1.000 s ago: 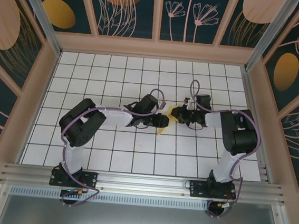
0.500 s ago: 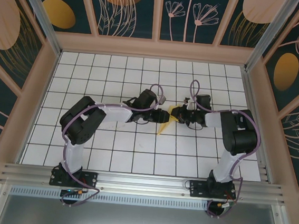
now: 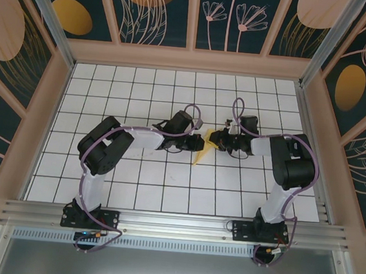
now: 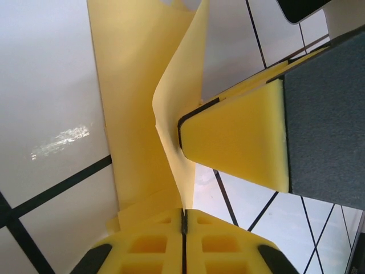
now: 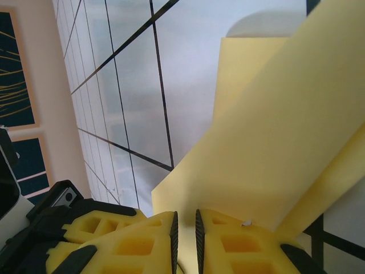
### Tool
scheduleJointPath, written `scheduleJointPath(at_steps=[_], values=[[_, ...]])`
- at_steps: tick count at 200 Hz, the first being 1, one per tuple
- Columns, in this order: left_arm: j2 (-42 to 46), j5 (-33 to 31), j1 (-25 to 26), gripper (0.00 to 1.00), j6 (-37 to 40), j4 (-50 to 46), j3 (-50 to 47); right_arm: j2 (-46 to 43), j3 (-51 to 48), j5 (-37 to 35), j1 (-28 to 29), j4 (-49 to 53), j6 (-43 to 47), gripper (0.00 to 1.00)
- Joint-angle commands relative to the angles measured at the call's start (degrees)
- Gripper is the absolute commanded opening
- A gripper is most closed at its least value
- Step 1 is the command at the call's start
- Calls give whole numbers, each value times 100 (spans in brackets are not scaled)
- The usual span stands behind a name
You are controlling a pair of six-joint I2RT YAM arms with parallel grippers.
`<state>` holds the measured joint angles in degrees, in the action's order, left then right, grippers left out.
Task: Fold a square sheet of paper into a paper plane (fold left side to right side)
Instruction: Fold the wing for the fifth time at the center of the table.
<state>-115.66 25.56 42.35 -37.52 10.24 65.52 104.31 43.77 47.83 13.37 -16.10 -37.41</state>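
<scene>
Thin matte yellow paper plane [image 3: 199,154], slim & pointed, lies mid-table [image 3: 143,81] on glossy white tiles w/ dark grid lines, btwn both grippers. One smooth flap curves up off the surface and its edges are crisp. L gripper [image 4: 183,220]: yellow waffle-moulded pads pressed together, paper edge pinched in the seam. R gripper [image 5: 184,228]: same yellow pads, slightly apart, layered paper just beyond them.

Folded paper [image 3: 199,153]: plain yellow-orange. Left gripper [image 4: 183,228] fingers: yellow. Tabletop [image 3: 142,94] beneath gripper: white, dark grid lines. Surrounding walls [image 3: 155,18]: teal, leaf motifs.
</scene>
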Motion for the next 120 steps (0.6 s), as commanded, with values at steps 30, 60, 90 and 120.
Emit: scheduleJointPath(at_steps=[30, 60, 90, 120], values=[[-264, -18, -119, 4, 281, 10, 118, -176, 23, -93, 8, 139, 249, 21], [-316, -7, -136, 3, 359, 13, 137, -371, -10, -102, -72, 257, 375, 22], [-335, 56, -144, 3, 368, 65, 128, -674, -94, -167, -261, 430, 499, 23], [-361, 181, -140, 3, 354, 159, 120, -803, -102, -164, -312, 501, 517, 20]])
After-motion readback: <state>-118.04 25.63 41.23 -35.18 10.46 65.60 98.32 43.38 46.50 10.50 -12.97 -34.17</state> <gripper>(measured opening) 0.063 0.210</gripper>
